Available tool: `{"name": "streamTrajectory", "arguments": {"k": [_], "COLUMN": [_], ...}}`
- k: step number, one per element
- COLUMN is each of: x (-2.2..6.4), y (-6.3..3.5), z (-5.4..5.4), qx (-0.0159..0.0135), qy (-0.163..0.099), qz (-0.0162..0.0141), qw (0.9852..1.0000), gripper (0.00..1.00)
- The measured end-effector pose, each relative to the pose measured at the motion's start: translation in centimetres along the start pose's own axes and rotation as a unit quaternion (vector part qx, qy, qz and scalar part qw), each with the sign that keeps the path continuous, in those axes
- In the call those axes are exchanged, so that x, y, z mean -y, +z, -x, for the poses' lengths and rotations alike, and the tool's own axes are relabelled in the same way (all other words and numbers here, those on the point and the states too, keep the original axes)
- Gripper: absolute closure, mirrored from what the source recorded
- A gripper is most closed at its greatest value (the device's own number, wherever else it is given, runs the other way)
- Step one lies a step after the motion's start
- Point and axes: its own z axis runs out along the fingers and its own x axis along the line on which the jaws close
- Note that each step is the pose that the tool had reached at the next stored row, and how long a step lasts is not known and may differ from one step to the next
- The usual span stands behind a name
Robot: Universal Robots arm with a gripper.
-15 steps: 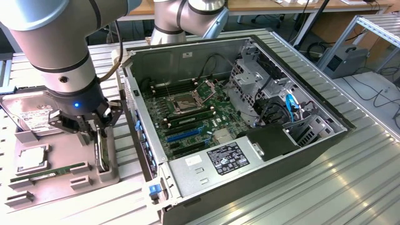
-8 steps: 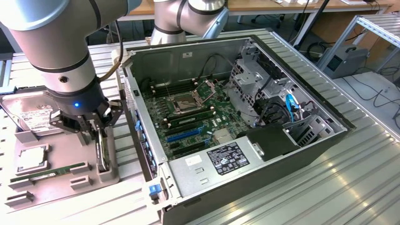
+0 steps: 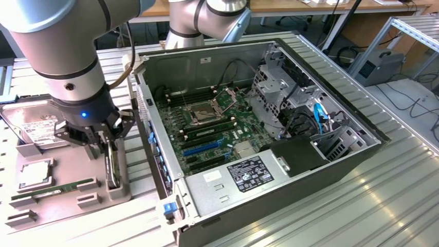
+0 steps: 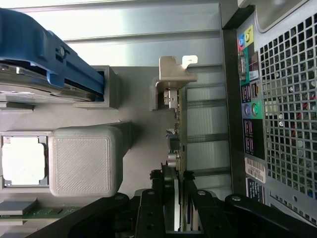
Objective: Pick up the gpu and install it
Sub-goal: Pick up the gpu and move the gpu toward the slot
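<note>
The gpu (image 3: 110, 172) is a thin dark card standing on edge in a slot of the grey tray (image 3: 65, 208), at the side nearest the computer case. My gripper (image 3: 107, 148) hangs straight down over it. In the wrist view the card's edge (image 4: 179, 130) runs from its silver bracket (image 4: 173, 74) into my gripper (image 4: 174, 177). The black fingers (image 4: 157, 184) press against both faces of the card, so the gripper is shut on it. The card still rests in the tray.
The open computer case (image 3: 329, 154) lies to the exterior view's right, with the motherboard and blue expansion slots (image 3: 202, 147) exposed. The tray also holds a hard drive (image 3: 34, 127), a processor (image 3: 34, 175) and a green memory stick (image 3: 53, 191). The case's rear panel (image 4: 282, 99) stands close beside the card.
</note>
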Motion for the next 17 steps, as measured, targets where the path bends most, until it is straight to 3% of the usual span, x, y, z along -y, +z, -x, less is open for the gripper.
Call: {"name": "streamTrajectory", "arguments": {"k": [17], "x": [-0.03], "y": [-0.84], "z": [0.02], "qx": [-0.0001], "qy": [0.000], "qz": [-0.0001], "qw": [1.0000], "gripper": [0.73]}}
